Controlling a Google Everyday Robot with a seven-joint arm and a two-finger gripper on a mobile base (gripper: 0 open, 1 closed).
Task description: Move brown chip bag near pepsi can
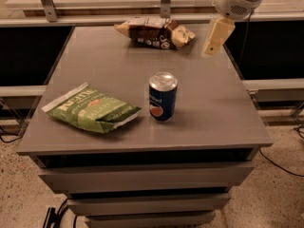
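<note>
Brown crinkled film is being seen on the bag (154, 32), which is lying at the far edge of the table (228, 122), well apart from the can (163, 97) near the middle. The gripper (214, 41) is being held in the air just right of the bag; it is released, not clenched. The bag is being judged light, soft and slippery, and a hold across its puffed middle is being favoured.

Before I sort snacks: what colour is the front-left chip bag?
Green bag; camera view. Gripper hovers beside crinkled brown chip bag.
</note>
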